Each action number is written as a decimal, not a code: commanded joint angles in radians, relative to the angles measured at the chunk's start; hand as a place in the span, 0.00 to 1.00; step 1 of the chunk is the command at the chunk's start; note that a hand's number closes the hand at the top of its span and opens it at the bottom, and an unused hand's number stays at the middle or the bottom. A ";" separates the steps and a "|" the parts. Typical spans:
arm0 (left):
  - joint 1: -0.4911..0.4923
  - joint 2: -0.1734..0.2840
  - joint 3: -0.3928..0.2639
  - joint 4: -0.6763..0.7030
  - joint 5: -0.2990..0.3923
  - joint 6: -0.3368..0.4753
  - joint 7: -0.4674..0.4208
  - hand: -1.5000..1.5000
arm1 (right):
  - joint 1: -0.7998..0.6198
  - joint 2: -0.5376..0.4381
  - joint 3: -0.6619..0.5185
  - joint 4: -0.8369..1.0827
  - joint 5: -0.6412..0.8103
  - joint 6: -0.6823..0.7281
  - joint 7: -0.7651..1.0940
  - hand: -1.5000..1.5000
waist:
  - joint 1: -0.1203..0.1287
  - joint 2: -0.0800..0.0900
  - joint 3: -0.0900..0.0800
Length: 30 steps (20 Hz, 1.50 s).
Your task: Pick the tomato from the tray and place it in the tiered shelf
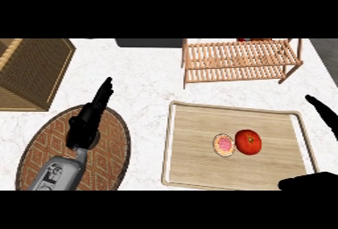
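Note:
A red tomato (249, 142) lies on the wooden tray (198, 129), right of centre, touching a small round pink-frosted pastry (224, 145). The wooden tiered shelf (239, 59) stands at the back right, beyond the tray. My right hand (321, 112) shows at the right edge, fingers straight above the tray's right rim and the thumb low near the tray's front right corner; it holds nothing. My left hand (89, 118) stays open with fingers up over the round woven mat (40, 147) at the left.
A wicker box (30, 71) sits at the back left corner. A dark object (148, 42) lies at the counter's far edge, left of the shelf. White marble counter (145, 89) runs between mat, tray and shelf.

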 commanded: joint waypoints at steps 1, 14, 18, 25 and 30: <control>0.014 -0.001 0.032 0.039 -0.002 -0.031 -0.036 0.50 | -0.050 0.076 0.103 -0.069 0.106 0.020 0.191 0.00 | -0.007 0.000 0.001; -0.041 -0.034 0.071 0.046 -0.034 -0.046 0.001 0.50 | -0.217 0.225 0.138 0.014 0.226 0.104 0.321 0.00 | -0.010 0.000 0.001; 0.067 -0.014 0.071 -0.035 -0.020 -0.080 -0.005 0.50 | -0.168 0.242 0.092 0.040 0.219 0.130 0.241 0.00 | -0.007 -0.002 0.001; 0.047 -0.043 0.061 -0.039 -0.057 -0.071 0.010 0.50 | -0.232 0.385 0.172 0.128 0.365 0.119 0.299 0.00 | -0.002 -0.002 0.001; 0.004 -0.035 0.105 0.004 -0.056 -0.091 0.023 0.50 | -0.121 0.348 0.118 0.073 0.347 0.176 0.224 0.00 | -0.014 -0.001 0.002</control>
